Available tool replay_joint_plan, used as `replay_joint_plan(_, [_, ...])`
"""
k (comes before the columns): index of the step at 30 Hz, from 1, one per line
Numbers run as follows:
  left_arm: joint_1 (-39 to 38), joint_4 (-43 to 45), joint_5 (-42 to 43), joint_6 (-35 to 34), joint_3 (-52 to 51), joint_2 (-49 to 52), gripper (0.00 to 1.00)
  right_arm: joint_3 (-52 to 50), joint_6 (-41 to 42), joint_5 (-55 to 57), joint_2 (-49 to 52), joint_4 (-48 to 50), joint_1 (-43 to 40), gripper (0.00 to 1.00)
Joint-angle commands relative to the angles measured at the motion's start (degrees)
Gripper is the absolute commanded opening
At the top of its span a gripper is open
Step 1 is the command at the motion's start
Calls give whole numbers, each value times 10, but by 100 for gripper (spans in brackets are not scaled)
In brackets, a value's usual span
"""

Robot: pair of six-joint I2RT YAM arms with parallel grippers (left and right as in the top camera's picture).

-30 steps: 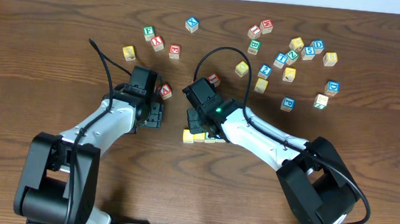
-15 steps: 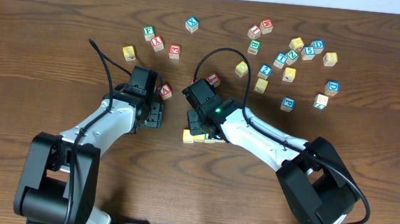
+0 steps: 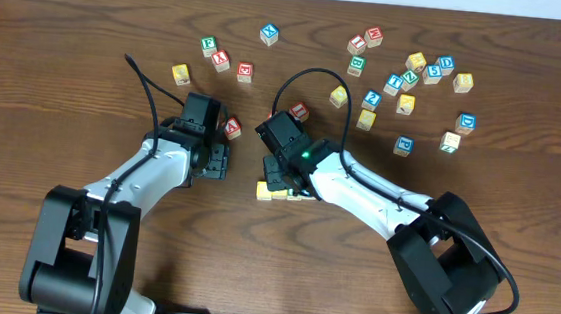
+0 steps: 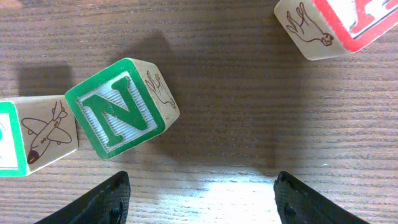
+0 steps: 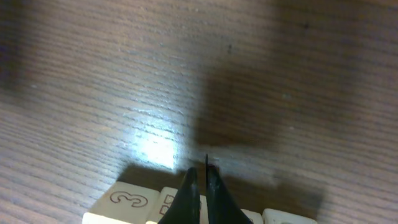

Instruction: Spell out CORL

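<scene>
Right claw (image 5: 200,182): fingers pressed together to a single point, nothing between them. In the right wrist view the closed tip hangs right at the cube row (image 5: 127,200), beside the end cube whose side face shows an outlined 3. Whether the tip touches the wood cannot be told. Overhead, the right claw (image 3: 284,180) sits at the far edge of the cube row (image 3: 278,191). The row lies flat on the surface (image 3: 89,42), with yellow faces up at its left end. Letters on the row are not legible in any view. Left claw (image 4: 200,185): fingers (image 4: 106,200) well apart, gripping nothing, bare wood between them. Overhead, the left claw (image 3: 216,160) is left of the cube row and clear of it. In the left wrist view a green N cube (image 4: 121,109) lies beyond the claw toward one finger, turned askew, with its corner against a green-bordered airplane cube (image 4: 37,134). A red-bordered cube (image 4: 336,25) lies further off toward the other finger; none of the three is touched. A lone red-lettered cube (image 3: 299,110) sits just beyond the cube row. Right cluster (image 3: 407,82) of loose cubes: beyond and right of the row, well apart from it. Left cluster (image 3: 218,60): smaller, beyond and left of the row.
</scene>
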Motion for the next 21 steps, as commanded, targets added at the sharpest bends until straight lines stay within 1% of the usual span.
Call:
replay_joint_plan(1, [2,1,-7,-2,15,1,73,-1,-8,1,7,-3,12,1])
replay_joint_plan(21, [2,1,-7,-2,15,1,73,-1,-8,1,7,-5,17,1])
